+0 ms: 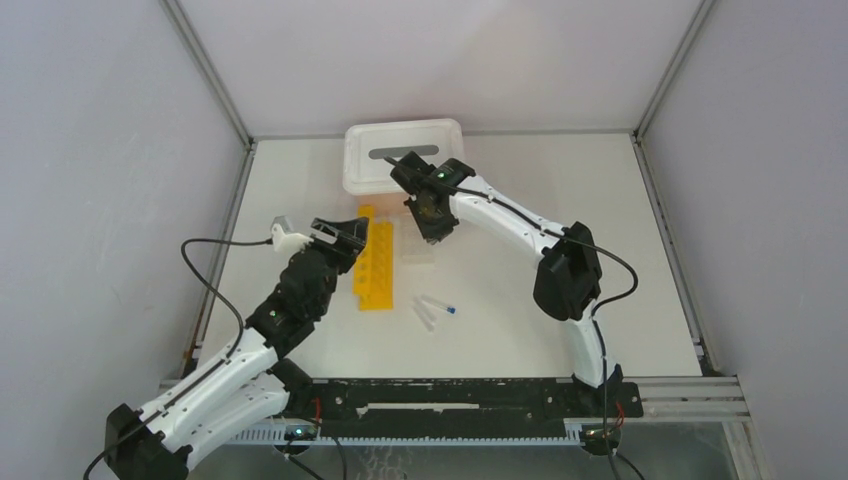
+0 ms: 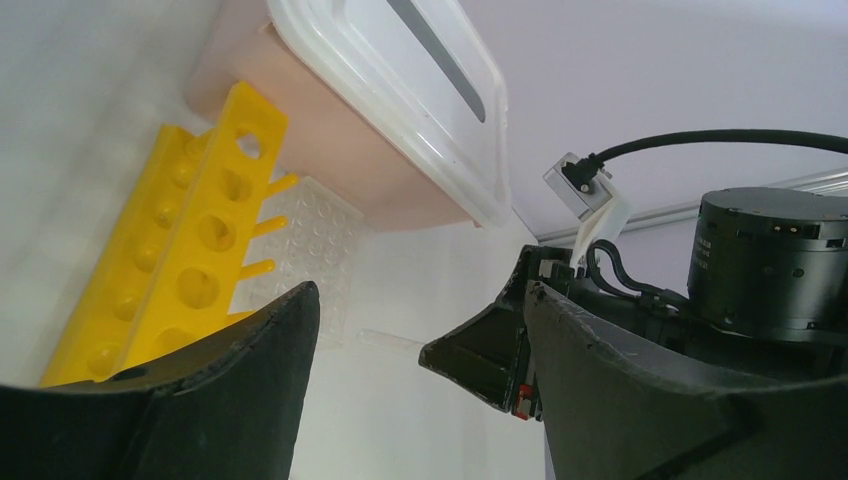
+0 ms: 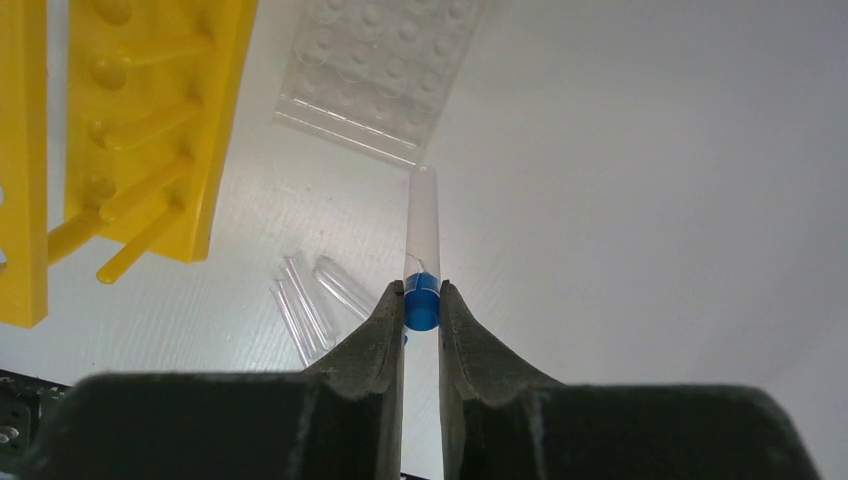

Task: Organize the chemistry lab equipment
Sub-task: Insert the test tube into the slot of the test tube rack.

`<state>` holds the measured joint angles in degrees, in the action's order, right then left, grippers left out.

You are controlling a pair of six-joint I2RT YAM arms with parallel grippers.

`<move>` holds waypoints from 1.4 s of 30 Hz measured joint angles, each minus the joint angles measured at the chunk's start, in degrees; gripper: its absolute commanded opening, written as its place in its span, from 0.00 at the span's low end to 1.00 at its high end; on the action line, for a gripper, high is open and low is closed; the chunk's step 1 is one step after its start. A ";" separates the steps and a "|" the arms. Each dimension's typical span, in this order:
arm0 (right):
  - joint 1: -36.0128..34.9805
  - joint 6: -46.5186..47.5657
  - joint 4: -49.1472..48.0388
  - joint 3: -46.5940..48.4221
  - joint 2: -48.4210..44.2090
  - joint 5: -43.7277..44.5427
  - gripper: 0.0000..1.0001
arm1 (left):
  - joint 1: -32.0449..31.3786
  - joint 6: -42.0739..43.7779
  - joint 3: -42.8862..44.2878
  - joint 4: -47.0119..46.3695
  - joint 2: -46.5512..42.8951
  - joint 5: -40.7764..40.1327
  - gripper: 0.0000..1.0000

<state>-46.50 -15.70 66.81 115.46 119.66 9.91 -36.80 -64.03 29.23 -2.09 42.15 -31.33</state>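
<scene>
White tabletop, walled in by pale panels, spreads out ahead of my two bases. Nearest to me, a few small clear tubes [image 1: 432, 308] lie loose on the table [image 1: 560, 200], at least one with a blue cap. Just left of them the long yellow rack [image 1: 374, 265] runs away from me, resting on the surface with its round holes showing. My left gripper [image 2: 420, 300] hangs at the rack's far left corner, jaws spread wide with nothing between them. The clear gridded rack [image 3: 375, 70] lies flat just to the right of the yellow one. Above it is my right gripper [image 3: 421, 295], jaws drawn in narrow and pinching the blue cap [image 3: 421, 308] of one tube [image 3: 424, 225]. Its rounded clear end points at the gridded rack's near edge; I cannot tell whether it touches. Farthest off, the pink bin [image 2: 330, 140] with its white slotted lid sits against the back edge.
</scene>
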 measured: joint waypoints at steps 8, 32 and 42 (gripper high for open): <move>-0.11 0.02 0.42 2.91 2.89 -1.09 0.18 | 0.02 -0.02 -1.18 0.15 -0.90 -0.02 0.78; 0.44 0.61 0.39 4.39 5.51 -1.60 0.18 | 0.00 -0.09 -2.36 0.11 -3.04 -0.07 0.78; 0.79 1.33 0.42 4.39 5.62 -0.66 0.17 | 0.02 -0.09 -2.58 -0.15 -2.82 -0.07 0.78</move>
<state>-45.71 -14.37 67.22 119.85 125.27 9.26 -36.77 -64.12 26.65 -2.24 39.33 -31.40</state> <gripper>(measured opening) 0.203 0.782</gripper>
